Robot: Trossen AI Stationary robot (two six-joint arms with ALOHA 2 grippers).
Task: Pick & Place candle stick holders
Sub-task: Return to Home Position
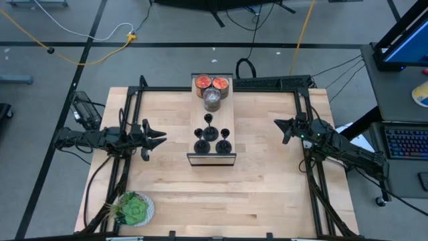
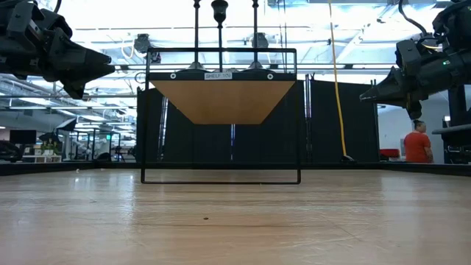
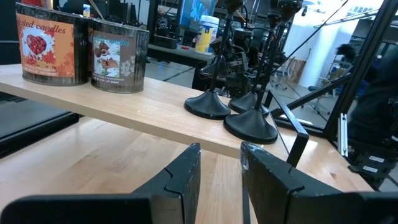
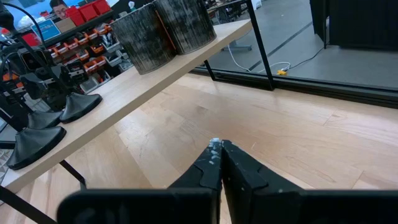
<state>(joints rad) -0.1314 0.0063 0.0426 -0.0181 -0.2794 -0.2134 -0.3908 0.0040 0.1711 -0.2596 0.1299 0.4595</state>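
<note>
Three black candle stick holders (image 1: 208, 120) (image 1: 200, 145) (image 1: 224, 144) stand upright on their round bases on the near half of a raised wooden shelf (image 1: 231, 127) at the table's middle. In the left wrist view the holders (image 3: 252, 124) stand just beyond the shelf edge. My left gripper (image 1: 160, 137) hovers left of the shelf, pointing level at it and open, with a narrow gap and nothing between its fingers (image 3: 186, 168). My right gripper (image 1: 277, 124) hovers right of the shelf, shut and empty (image 4: 217, 147); the holders (image 4: 34, 140) show in its wrist view too.
Two jars with red-orange contents (image 1: 211, 83) and a greyish jar (image 1: 212, 99) stand on the shelf's far half. A green plant on a plate (image 1: 134, 209) sits at the near left corner. Bare wooden table (image 1: 221, 194) lies before the shelf. A person (image 2: 417, 143) stands far behind.
</note>
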